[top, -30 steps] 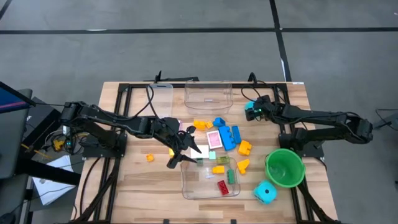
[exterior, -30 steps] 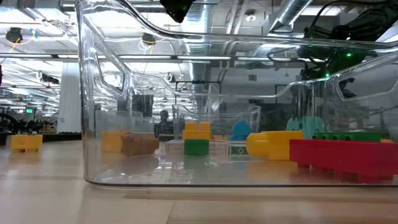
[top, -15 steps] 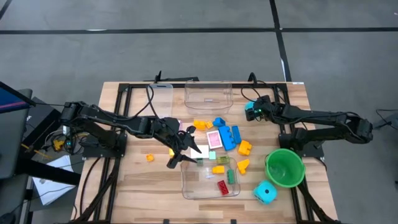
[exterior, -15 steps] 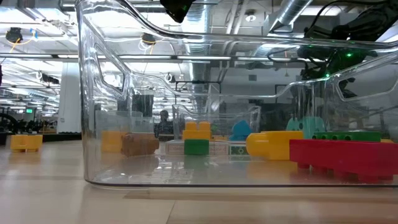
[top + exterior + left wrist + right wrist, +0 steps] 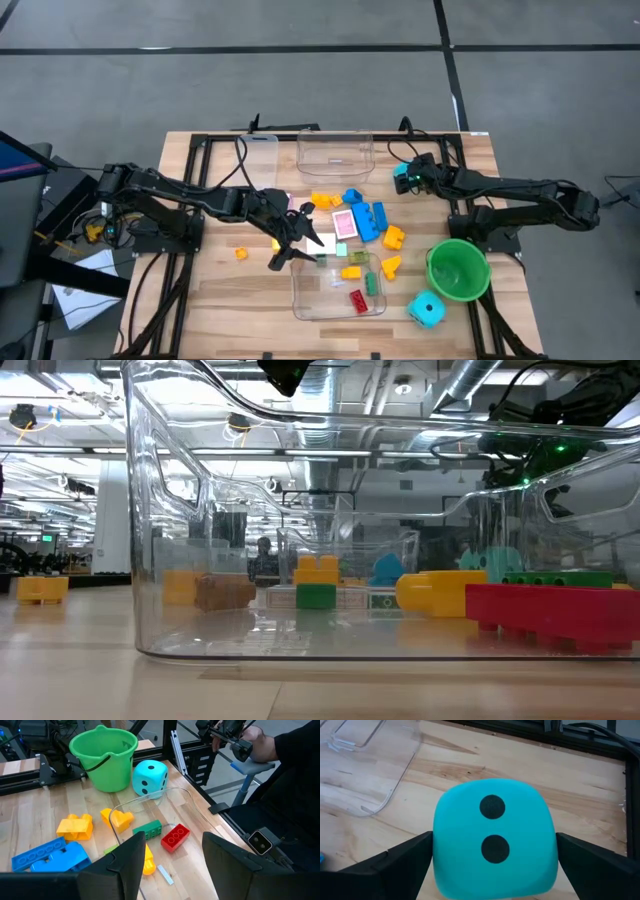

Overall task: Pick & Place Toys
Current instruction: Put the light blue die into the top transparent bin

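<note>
Two hands in my view. Right hand (image 5: 492,870) sits at the back right of the table (image 5: 215,300), fingers spread wide on either side of a cyan die (image 5: 494,837) without pinching it; the die fills the gap between them. It's a rounded-corner cube, smooth matte, two black dots on the face towards the wrist camera.

Left hand (image 5: 297,238) hovers at the near tub's (image 5: 300,303) left rim, fingers partly apart with nothing between them. Tub is clear thin plastic; inside lie a red brick (image 5: 175,836), a green brick (image 5: 147,829) and a yellow brick (image 5: 351,272), all studded glossy plastic.

Loose on the wood beside that hand: pink-backed card (image 5: 344,222), blue bricks (image 5: 368,221), orange bricks (image 5: 326,200), one small orange piece (image 5: 240,253) off to the left. Second die (image 5: 426,310) rests near the green bowl (image 5: 459,268), front right. Second clear tub (image 5: 335,154) at the table's back edge.
</note>
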`<action>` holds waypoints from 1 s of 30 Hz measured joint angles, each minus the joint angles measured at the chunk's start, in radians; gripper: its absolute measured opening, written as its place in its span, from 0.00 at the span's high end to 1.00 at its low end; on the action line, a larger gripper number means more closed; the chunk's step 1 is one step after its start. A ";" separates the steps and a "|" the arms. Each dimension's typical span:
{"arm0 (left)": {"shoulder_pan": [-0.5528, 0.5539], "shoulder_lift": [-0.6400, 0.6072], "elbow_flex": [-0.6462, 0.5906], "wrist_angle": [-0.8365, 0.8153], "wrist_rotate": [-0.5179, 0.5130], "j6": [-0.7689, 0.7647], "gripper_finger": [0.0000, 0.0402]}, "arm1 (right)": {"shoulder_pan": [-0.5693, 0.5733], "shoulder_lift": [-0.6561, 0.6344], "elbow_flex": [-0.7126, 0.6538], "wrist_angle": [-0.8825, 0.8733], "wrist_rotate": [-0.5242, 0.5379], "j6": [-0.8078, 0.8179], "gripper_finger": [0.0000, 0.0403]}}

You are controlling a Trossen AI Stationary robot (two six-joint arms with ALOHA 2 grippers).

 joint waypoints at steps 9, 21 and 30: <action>0.000 0.000 0.000 0.000 0.000 0.000 0.52 | 0.000 0.000 0.000 0.000 0.000 0.000 0.01; 0.000 0.000 0.000 0.000 0.000 0.000 0.52 | 0.000 0.000 0.000 0.002 0.001 0.000 0.14; 0.000 0.000 0.000 0.000 0.000 0.000 0.52 | 0.003 -0.016 0.001 0.038 0.001 -0.003 0.14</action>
